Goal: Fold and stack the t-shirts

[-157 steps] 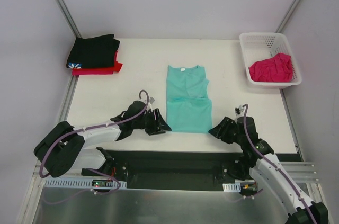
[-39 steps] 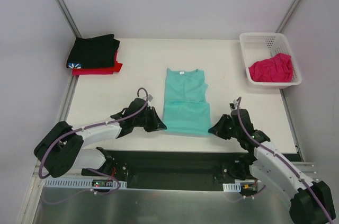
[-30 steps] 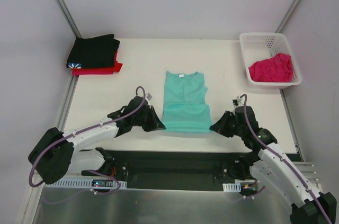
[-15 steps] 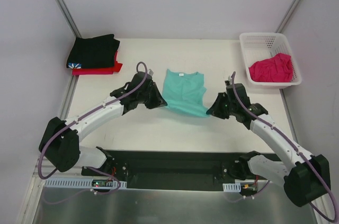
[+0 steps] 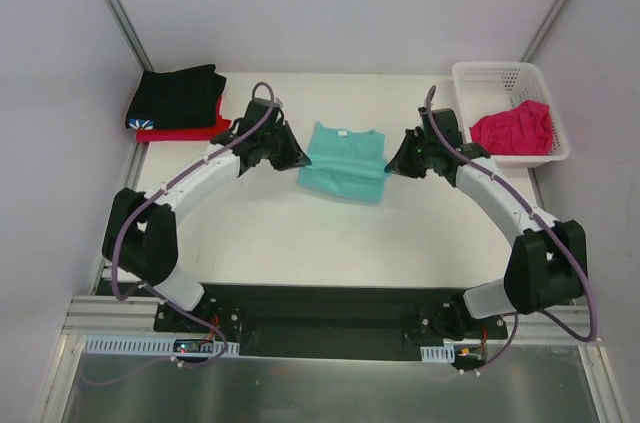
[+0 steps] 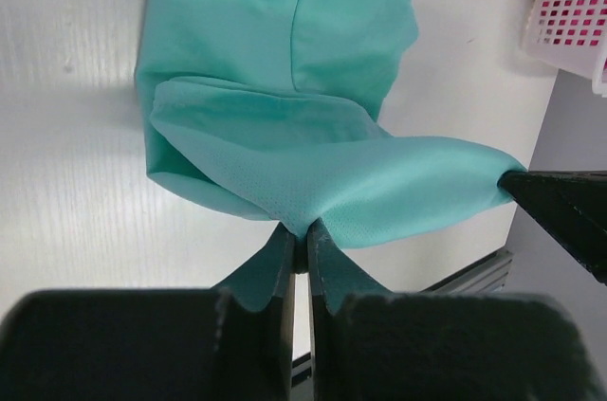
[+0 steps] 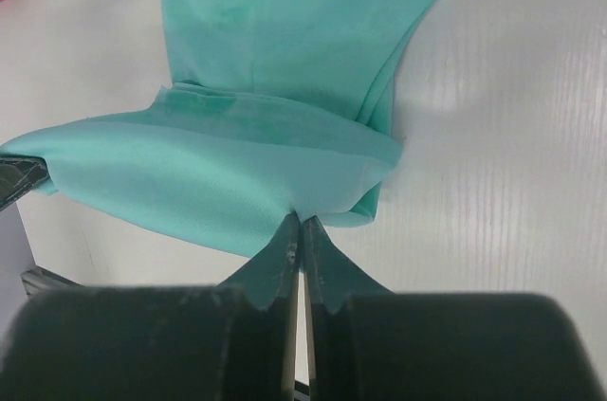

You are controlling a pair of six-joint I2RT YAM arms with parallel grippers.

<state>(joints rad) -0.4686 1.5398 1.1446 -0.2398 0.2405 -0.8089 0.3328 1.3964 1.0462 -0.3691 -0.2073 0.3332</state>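
**A:** Where's the teal t-shirt (image 5: 345, 158)?

**B:** Just past the middle of the table (image 5: 300, 243), toward 12 o'clock, collar pointing to 12. The lower layer lies flat. A raised fold of it is slung between the two grippers.

**A:** Jaws?

**B:** The left gripper (image 5: 299, 163) is at the cloth's 9 o'clock edge, pinched tight on a corner of the fold. The right gripper (image 5: 389, 167) is at the 3 o'clock edge, likewise clamped on teal cloth. Both wrist views show the fingers (image 6: 281, 273) pressed together with fabric between.

**A:** Room around them?

**B:** Wide bare table from the shirt down to the 6 o'clock edge. At 10 o'clock the black t-shirt (image 5: 178, 95) lies on the red t-shirt (image 5: 205, 131), tucked into the corner. The left arm passes just beside the red edge; I can't tell if it touches. At 2 o'clock a white lattice basket (image 5: 495, 67) holds the crumpled pink t-shirt (image 5: 512, 129). The right wrist is near its 9 o'clock wall, apart from it. An open strip runs along the 12 o'clock edge.

**A:** Any writing?

**B:** A small white neck tag (image 5: 342, 130) inside the teal collar, too small to read. A blue-white mark (image 5: 143, 124) on the black shirt's near corner, not legible.
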